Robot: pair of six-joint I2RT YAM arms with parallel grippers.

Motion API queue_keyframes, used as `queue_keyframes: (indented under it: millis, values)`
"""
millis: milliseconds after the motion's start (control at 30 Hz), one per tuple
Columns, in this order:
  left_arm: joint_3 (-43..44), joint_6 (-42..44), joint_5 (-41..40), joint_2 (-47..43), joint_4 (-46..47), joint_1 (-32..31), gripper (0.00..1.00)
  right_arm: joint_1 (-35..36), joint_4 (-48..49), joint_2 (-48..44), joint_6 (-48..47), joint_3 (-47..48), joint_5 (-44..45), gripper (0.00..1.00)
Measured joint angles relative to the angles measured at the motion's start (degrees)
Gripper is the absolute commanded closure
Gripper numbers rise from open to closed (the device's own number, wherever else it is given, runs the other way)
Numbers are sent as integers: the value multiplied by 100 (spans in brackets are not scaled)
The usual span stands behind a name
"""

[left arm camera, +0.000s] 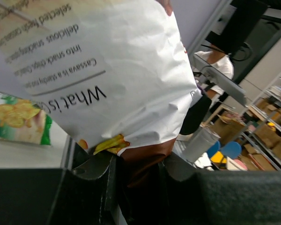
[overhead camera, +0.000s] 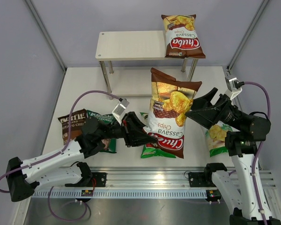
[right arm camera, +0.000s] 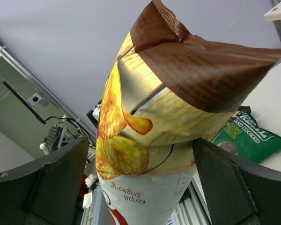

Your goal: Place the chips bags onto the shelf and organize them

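A brown-red Chuba Cassava chips bag [overhead camera: 171, 112] stands upright above the middle of the table. My left gripper [overhead camera: 147, 138] is shut on its bottom seam. In the left wrist view the brown seam [left arm camera: 145, 152] is pinched between the black fingers, and the bag's white back fills the picture. My right gripper [overhead camera: 196, 107] is open at the bag's right side. In the right wrist view its fingers [right arm camera: 51, 183] stand wide on either side of the bag [right arm camera: 168, 93]. A second brown-red bag [overhead camera: 182, 37] lies on the right end of the shelf [overhead camera: 131, 44].
A dark brown Kettle bag [overhead camera: 71, 124] and a dark green bag [overhead camera: 103, 119] lie at the left, partly under my left arm. One green Chuba bag [overhead camera: 150, 151] lies under the held bag, another [overhead camera: 218, 136] under my right arm. The dark green bag [right arm camera: 246, 133] shows in the right wrist view.
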Motion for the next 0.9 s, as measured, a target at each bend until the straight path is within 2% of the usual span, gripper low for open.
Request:
queue_keyframes:
  millis: [133,233,500,567,733,833,900]
  values:
    - [39,-535,459,463,820,26,94,2,-1423,-94,-1023,603,-20,0]
    - [39,-809,647,634,1252,46,95,2,-2024,-118,-1493,859,-20,0]
    - [26,-970,850,597,1447,70,94,28,-2922,-26,-1613,841,72,1]
    - [26,-977,874,592,1445,79,94,39,-2457,-13,-1176,669,13,0]
    - [28,-1185,1064,756,1853,83,92,59,638,549,1180,-61,-192,0]
    - [81,-1392,1180,1036,2249,90,90,59,1797,970,2225,-79,-245,4]
    - [160,-1521,1298,1200,2404,90,89,59,1871,984,2433,-50,-282,20]
